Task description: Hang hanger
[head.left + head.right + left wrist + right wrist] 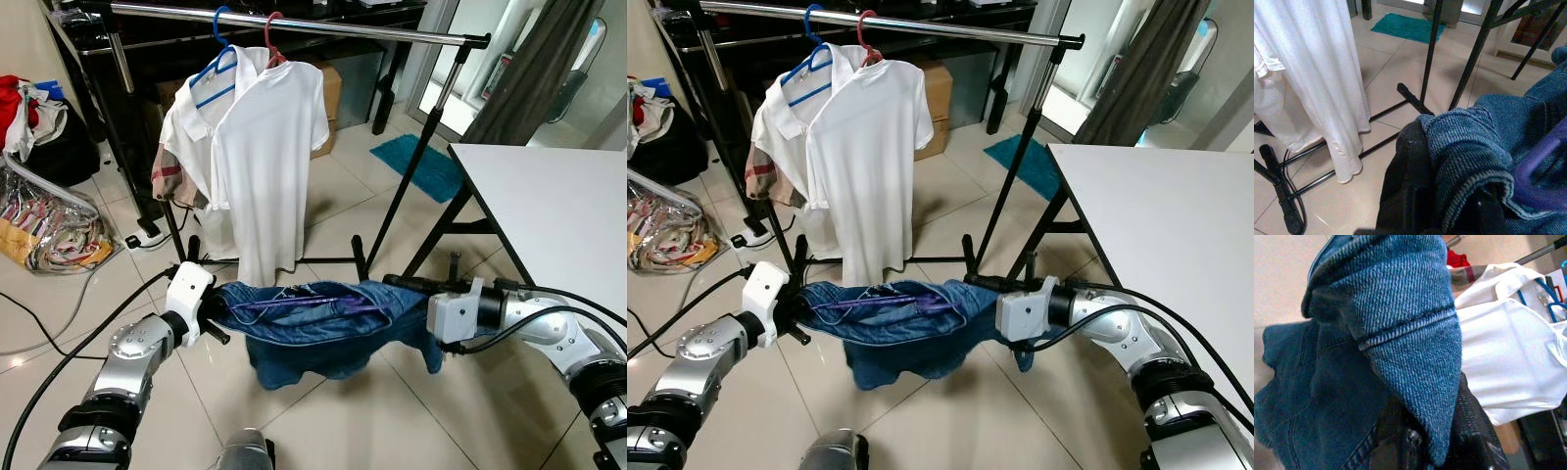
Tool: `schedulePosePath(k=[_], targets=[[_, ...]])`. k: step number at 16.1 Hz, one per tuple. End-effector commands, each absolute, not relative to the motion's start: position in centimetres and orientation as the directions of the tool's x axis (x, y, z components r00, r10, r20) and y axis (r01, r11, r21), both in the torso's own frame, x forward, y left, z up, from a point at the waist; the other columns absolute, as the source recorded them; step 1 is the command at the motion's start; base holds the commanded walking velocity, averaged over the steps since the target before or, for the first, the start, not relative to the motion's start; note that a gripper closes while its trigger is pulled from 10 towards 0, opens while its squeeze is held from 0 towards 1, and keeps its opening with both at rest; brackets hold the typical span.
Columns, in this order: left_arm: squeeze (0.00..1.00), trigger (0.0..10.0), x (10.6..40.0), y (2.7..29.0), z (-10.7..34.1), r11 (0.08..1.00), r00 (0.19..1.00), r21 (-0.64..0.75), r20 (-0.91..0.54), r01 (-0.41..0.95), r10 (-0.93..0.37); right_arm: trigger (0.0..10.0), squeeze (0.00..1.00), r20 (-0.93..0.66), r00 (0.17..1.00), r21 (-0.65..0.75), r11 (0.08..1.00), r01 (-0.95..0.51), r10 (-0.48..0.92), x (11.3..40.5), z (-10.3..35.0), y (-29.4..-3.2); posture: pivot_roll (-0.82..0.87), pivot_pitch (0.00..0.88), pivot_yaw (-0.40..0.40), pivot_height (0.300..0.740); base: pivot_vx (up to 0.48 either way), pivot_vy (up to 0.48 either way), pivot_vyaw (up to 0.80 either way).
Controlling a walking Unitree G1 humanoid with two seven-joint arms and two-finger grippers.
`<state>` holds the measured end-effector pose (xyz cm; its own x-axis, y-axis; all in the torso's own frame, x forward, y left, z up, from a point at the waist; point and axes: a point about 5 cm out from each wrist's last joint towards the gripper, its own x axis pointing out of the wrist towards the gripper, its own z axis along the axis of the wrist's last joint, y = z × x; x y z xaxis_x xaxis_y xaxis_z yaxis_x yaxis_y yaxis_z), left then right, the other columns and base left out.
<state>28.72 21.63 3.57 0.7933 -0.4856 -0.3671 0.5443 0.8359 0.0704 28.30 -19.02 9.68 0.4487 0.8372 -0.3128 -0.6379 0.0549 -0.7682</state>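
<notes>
Left gripper sits at lower left of the head view, fingers buried in the left end of the denim garment; they look clamped on the cloth, though the tips are hidden under the fabric. Right gripper is at lower right; its fingers hold the other end, with denim folded over them so the tips are covered too. In the right wrist view a denim corner drapes straight over the finger.

The purple hanger lies across the top of the denim between the two grippers, low centre of frame. Only its thin bar shows; the hook cannot be made out. In the left wrist view it is a purple blur at the right edge.

Behind, at upper centre: clothes rack with a metal rail. Two white shirts hang on it, one on a blue hanger, one on a red hanger. A plaid patch shows under the left shirt's hem.

White desk at right, cut off by the frame edge. Teal mat on the floor beyond the rack. Pile of clothes and a clear bag at left, partly out of frame.

No readable writing or labels anywhere.
</notes>
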Motion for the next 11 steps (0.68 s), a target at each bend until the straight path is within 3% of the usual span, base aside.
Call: schedulePosePath(k=[1, 3, 9, 11], targets=[[0.00, 10.0, 28.97, 21.61, 4.06, 0.831, 0.797, 0.084, -0.351, 0.550, -0.492, 10.0, 0.00, -0.331, 0.465, -0.787, 0.032, -0.616, 0.821, 28.59, 10.10, -19.70, 0.30, 0.000, -0.053, 0.740, 0.000, 0.000, 0.00], [0.00, 10.0, 28.97, 21.68, 4.19, 0.828, 0.796, 0.088, -0.347, 0.554, -0.496, 10.0, 0.00, -0.376, 0.513, -0.820, -0.019, -0.573, 0.771, 29.10, 9.73, -19.91, 0.30, 0.000, -0.053, 0.740, 0.000, 0.000, 0.00], [0.00, 10.0, 29.22, 21.46, 4.51, 0.818, 0.791, 0.097, -0.341, 0.567, -0.508, 10.0, 0.00, -0.388, 0.544, -0.870, -0.102, -0.482, 0.744, 29.53, 9.53, -19.77, 0.30, 0.000, -0.047, 0.740, 0.000, 0.000, 0.00], [0.00, 10.0, 29.24, 21.46, 4.50, 0.802, 0.781, 0.128, -0.358, 0.583, -0.511, 10.0, 0.00, -0.377, 0.536, -0.867, -0.084, -0.491, 0.755, 29.22, 9.39, -20.18, 0.30, 0.000, -0.048, 0.740, 0.000, 0.000, 0.00]])
